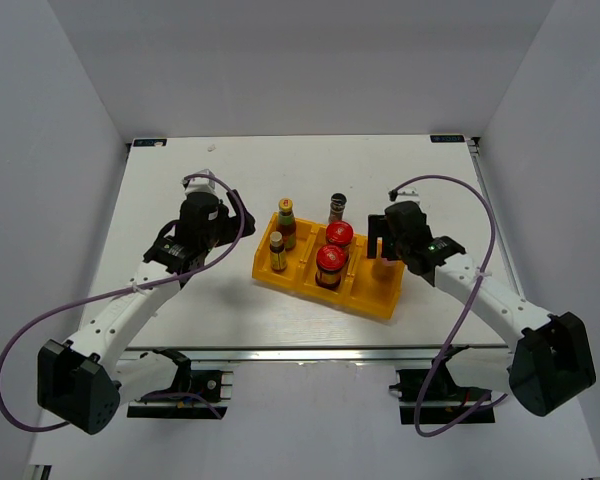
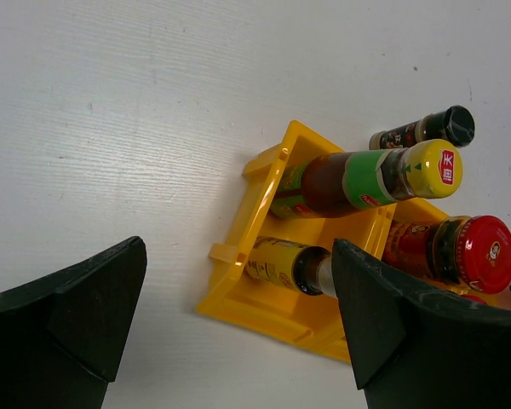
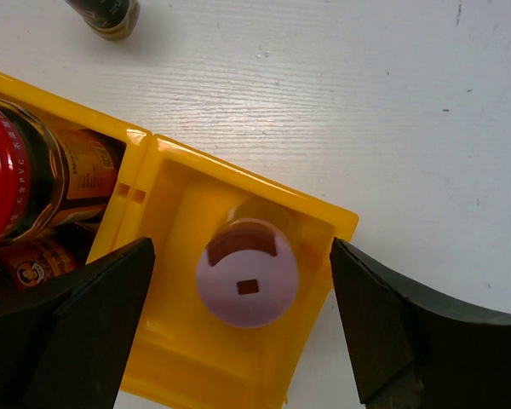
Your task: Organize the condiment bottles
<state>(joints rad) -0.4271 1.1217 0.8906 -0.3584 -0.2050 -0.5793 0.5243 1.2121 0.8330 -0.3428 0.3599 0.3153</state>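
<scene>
My right end effector [image 3: 241,256] is spread either side of the pink-lidded shaker [image 3: 247,274], which stands in the yellow tray [image 3: 175,179]; my left end effector [image 2: 238,247] is spread too.

spice jar [image 3: 106,15] cropped by top edge

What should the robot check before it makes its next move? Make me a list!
1. Jaws of the right gripper clear of the pink-lidded shaker: ok, open on either side, not touching.
2. Shaker upright in the right compartment of the tray: ok.
3. Both red-lidded jars in the middle compartment: ok.
4. Both bottles in the left compartment: ok.
5. The dark spice jar in the tray: not ok, it stands on the table behind the tray.
6. The left gripper open and holding nothing: ok.
</scene>
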